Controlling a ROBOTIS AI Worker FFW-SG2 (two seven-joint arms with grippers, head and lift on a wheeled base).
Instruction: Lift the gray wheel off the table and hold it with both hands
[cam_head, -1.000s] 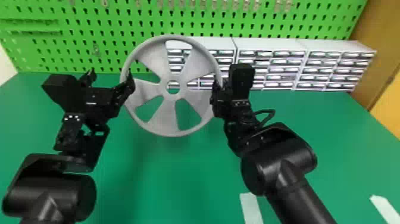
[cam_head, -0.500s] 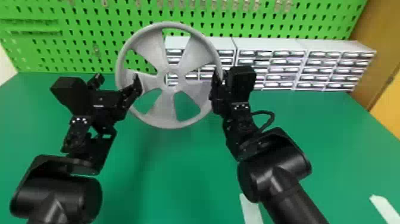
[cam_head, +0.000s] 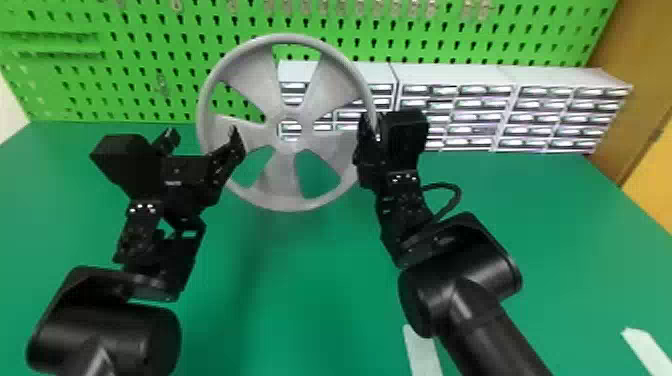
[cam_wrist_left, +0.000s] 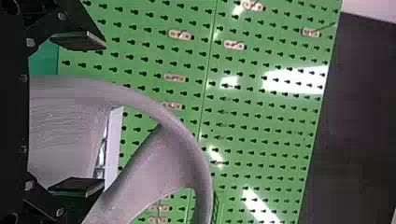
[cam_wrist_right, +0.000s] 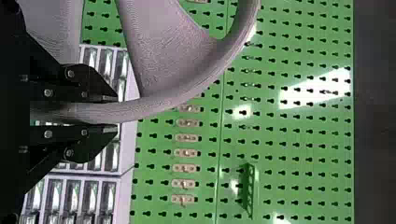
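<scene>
A gray wheel (cam_head: 287, 197) with five broad spokes and a round hole at its hub was held upright above the green table (cam_head: 310, 300), its open face turned towards the head camera. Everything below is placed by that wheel.

At the wheel's right side, the right gripper (cam_head: 369, 131) was closed on the rim. The right wrist view showed its two flat black fingers lying along the rim, one inside it and one outside, with the rim pinched between them.

At the wheel's left side, the left gripper (cam_head: 203, 134) had its jaws wide apart. In the left wrist view, the rim and part of a spoke lay in the broad space between its two fingers; whether either finger touched the wheel could not be told.

Behind the wheel rose a bright green pegboard (cam_head: 150, 75) with rows of dark keyhole slots and small metal hooks (cam_head: 305, 7) near the top. White small-parts drawer cabinets (cam_head: 450, 75) stood behind the wheel and on past its right side, partly seen between the spokes. Nearer the camera than the wheel, and to its right, two white strips (cam_head: 422, 350) lay on the table, well apart.
</scene>
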